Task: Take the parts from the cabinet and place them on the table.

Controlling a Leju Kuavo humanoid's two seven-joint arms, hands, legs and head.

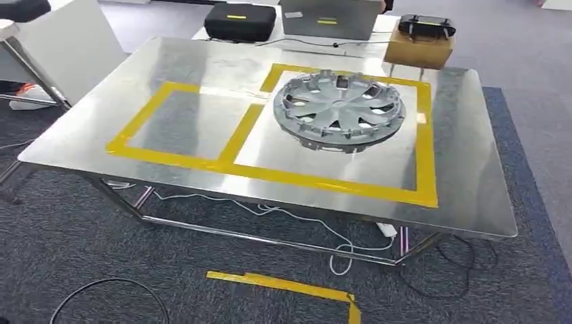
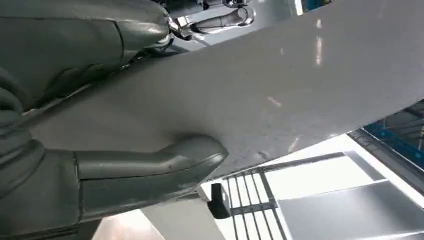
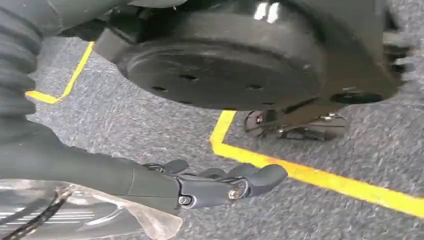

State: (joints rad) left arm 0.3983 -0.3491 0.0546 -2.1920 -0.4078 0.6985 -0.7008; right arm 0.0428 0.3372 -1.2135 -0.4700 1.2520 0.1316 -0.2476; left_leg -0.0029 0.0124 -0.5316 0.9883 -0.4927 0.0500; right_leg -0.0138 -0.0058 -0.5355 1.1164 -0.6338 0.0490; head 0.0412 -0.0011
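A silver wheel cover [image 1: 339,108] lies flat on the steel counter [image 1: 202,67], inside the larger of two rectangles marked out in yellow tape [image 1: 426,142]. It sits toward the far side of that rectangle, with its far rim just reaching the tape line. The smaller taped rectangle beside it, to the left in the head view, holds nothing.

Behind the counter stand a black case [image 1: 240,20], a grey laptop [image 1: 328,17] and a cardboard box [image 1: 418,47] with a black device [image 1: 426,26] on top. White cable [image 1: 297,219] trails on the grey carpet under the counter, and a strip of yellow floor tape [image 1: 283,285] lies in front of it.

In the left wrist view, the left hand [image 2: 100,125] presses against a broad, pale flat panel [image 2: 280,90]: the thick thumb [image 2: 165,162] lies along one face and the rest of the hand shows at the other side, so it appears to be clamped on the panel, though what the panel is cannot be told from this close.

In the right wrist view, the right hand [image 3: 200,185] hangs over the carpet with its fingers [image 3: 260,177] curled loosely and nothing between them. Crinkled clear plastic [image 3: 100,215] shows just beside the hand, but I cannot tell whether they touch.
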